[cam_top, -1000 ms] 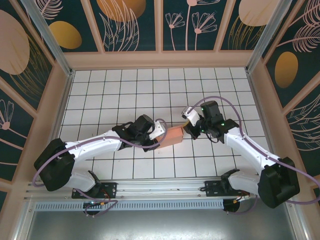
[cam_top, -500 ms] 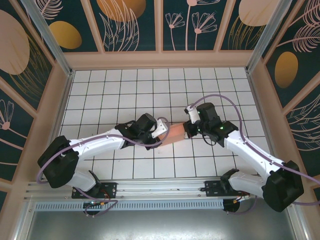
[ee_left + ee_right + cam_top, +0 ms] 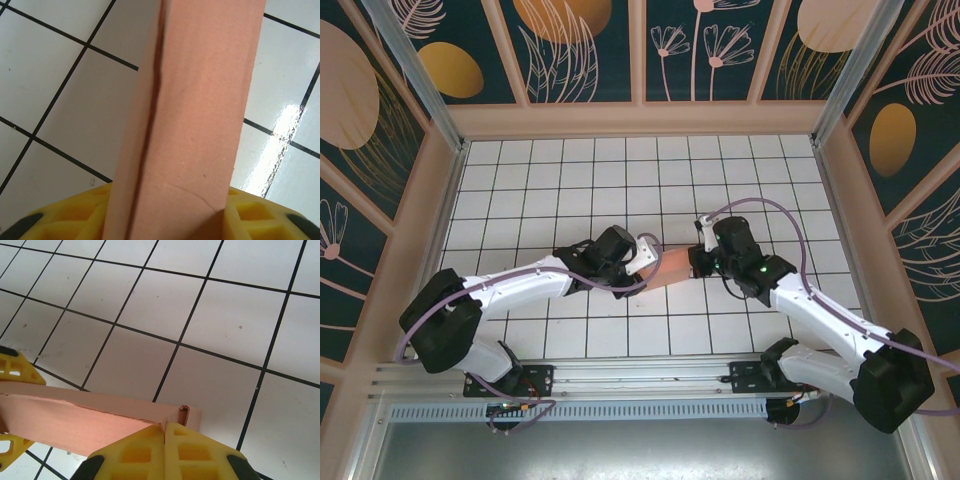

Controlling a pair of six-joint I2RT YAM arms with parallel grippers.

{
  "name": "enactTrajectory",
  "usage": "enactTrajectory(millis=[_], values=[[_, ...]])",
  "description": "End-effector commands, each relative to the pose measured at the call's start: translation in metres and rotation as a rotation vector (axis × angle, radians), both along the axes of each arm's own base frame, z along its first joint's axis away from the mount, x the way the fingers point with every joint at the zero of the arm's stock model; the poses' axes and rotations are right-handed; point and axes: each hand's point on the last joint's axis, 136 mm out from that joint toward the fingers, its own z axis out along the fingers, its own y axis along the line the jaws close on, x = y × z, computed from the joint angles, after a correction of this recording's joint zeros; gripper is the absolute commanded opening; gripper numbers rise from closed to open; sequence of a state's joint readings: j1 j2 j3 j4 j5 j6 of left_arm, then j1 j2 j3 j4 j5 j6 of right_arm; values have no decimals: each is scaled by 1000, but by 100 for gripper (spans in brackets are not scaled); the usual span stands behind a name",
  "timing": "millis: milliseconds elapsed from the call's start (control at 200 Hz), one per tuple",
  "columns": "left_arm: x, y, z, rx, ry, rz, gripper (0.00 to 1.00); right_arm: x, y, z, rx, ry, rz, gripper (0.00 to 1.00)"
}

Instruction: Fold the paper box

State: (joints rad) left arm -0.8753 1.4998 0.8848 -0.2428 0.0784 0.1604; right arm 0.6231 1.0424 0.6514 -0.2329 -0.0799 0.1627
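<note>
The paper box (image 3: 670,270) is sitting between the fingers (image 3: 70,217) of the left tool (image 3: 646,264) — grip unclear — its other end touching the pressed-together right tool (image 3: 164,432).

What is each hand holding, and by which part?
Right hand pinches the paper box by an end edge; left hand straddles the other end, grip unclear.

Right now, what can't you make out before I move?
Top external: ends of the paper box, under the left hand and right hand.
Left wrist: the box's far end, cut off by the top edge.
Right wrist: whether the shut right hand pinches card; its pads hide it.
</note>
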Motion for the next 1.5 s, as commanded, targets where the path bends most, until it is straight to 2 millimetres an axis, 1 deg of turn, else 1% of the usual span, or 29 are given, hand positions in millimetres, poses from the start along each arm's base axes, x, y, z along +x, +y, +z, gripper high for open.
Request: enactTrajectory(millis=[0,45,160,230,385,485,561,656,726,791,861,916,1006,1076,1136,1176,1251,1326,1496], values=[[5,3,-8,15,0,26,53,-13,17,3,44,-20,97,0],[5,2,-5,1,-2,33,57,-13,17,2,41,-19,98,0],[6,-1,6,-45,-8,55,62,-12,18,-3,26,-15,100,0],[6,-3,14,-80,-12,65,68,-13,17,-5,15,-16,97,0],[6,-3,30,-131,-30,77,73,-11,15,-6,1,-22,80,0],[6,-3,39,-162,-46,92,78,-11,15,-6,-8,-27,75,0],[7,-4,48,-197,-62,101,80,-11,14,-6,-16,-32,71,0],[6,-4,54,-225,-69,108,84,-11,15,-4,-18,-38,68,0],[6,-3,55,-234,-70,112,87,-11,17,-2,-17,-42,66,0],[7,-3,58,-247,-77,116,92,-9,17,0,-20,-50,61,0],[8,-5,71,-286,-101,121,98,-8,17,2,-26,-57,56,0],[11,-5,85,-325,-128,136,99,-7,18,2,-32,-59,51,0],[20,1,109,-403,-175,222,99,-7,19,1,-41,-58,46,0],[27,11,125,-481,-183,338,99,-6,19,1,-50,-64,34,0],[34,24,133,-535,-163,478,99,-5,20,2,-54,-68,26,0],[35,29,138,-557,-143,532,99,-5,20,2,-56,-70,22,0],[34,39,140,-581,-91,627,99,-4,21,4,-62,-73,14,0],[30,46,134,-581,-35,691,99,-5,23,5,-72,-78,13,0],[11,57,106,-523,131,791,98,-7,25,6,-93,-82,-2,0]])
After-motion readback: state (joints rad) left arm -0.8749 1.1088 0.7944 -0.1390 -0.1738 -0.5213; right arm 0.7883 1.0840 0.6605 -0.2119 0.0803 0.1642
